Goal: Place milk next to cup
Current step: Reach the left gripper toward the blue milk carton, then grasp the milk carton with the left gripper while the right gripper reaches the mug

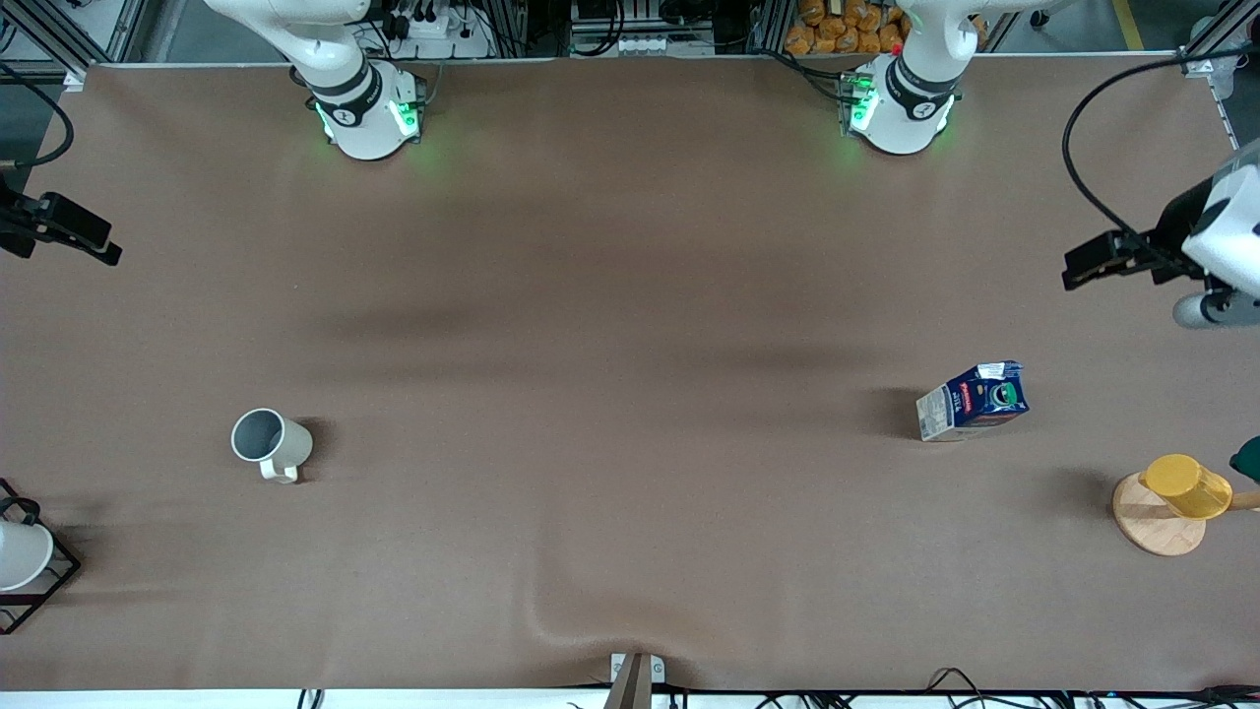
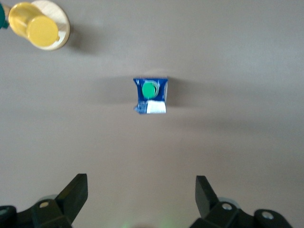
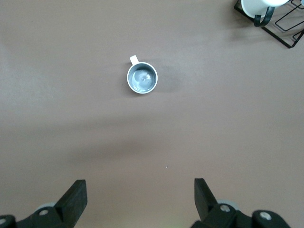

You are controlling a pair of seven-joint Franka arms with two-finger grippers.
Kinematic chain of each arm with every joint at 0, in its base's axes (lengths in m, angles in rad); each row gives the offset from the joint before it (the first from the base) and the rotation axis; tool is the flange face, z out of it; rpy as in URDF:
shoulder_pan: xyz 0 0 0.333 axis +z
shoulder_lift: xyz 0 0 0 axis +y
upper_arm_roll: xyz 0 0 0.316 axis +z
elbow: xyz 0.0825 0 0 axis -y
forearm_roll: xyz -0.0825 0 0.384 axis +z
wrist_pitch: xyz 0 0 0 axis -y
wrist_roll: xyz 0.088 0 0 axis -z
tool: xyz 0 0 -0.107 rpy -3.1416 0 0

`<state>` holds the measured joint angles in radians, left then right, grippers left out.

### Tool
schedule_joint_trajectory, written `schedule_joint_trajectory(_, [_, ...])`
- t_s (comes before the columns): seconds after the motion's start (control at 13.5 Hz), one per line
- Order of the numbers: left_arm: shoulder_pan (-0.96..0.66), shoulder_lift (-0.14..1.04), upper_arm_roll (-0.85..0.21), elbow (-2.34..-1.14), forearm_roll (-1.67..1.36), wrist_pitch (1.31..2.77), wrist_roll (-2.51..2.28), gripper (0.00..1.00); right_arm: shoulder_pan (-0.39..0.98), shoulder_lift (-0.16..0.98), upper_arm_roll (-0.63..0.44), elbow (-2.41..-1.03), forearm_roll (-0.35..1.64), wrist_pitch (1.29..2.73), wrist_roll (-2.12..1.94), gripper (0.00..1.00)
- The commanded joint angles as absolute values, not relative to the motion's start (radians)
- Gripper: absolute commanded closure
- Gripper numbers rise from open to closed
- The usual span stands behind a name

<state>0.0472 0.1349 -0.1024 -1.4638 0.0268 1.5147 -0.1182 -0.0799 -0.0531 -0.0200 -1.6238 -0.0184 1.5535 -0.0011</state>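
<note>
Milk [image 1: 973, 400]: dark-blue carton, green oval.

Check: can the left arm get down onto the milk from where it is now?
Probably yes. The left pincer hangs open above the table with the milk upright below; nothing lies between, and the yellow cup stands apart.

Both arms hang high above the table, the left gripper [image 2: 141, 190] and right gripper [image 3: 140, 192] each with fingers spread wide, holding nothing
</note>
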Motion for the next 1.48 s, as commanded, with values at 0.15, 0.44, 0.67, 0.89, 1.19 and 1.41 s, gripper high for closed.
schedule_joint_trajectory(0.15, [0.052,0.267,-0.101,-1.466,0.014,1.612,-0.115,0.0,-0.095,0.015,-0.025,-1.606,-0.026,1.532,-0.009,0.0])
schedule_joint_trajectory(0.44, [0.048,0.344,-0.101,-1.477,0.017,1.647,-0.123,0.0,-0.086,0.069,-0.023,-1.612,-0.026,1.516,-0.015,0.0])
schedule_joint_trajectory(0.67, [0.047,0.391,-0.101,-1.474,0.015,1.683,-0.123,0.0,-0.04,0.164,-0.02,-1.595,-0.055,1.531,-0.008,0.0])
schedule_joint_trajectory(0.89, [0.052,0.448,-0.103,-1.476,0.012,1.729,-0.124,0.0,-0.061,0.306,-0.02,-1.592,0.023,1.632,-0.003,0.0])
schedule_joint_trajectory(1.19, [0.051,0.476,-0.101,-1.496,0.012,1.744,-0.124,0.0,-0.068,0.451,-0.021,-1.589,0.057,1.789,-0.023,0.0])
schedule_joint_trajectory(1.41, [0.054,0.489,-0.101,-1.505,0.009,1.749,-0.124,0.0,-0.08,0.482,-0.021,-1.586,0.046,1.837,-0.148,0.0])
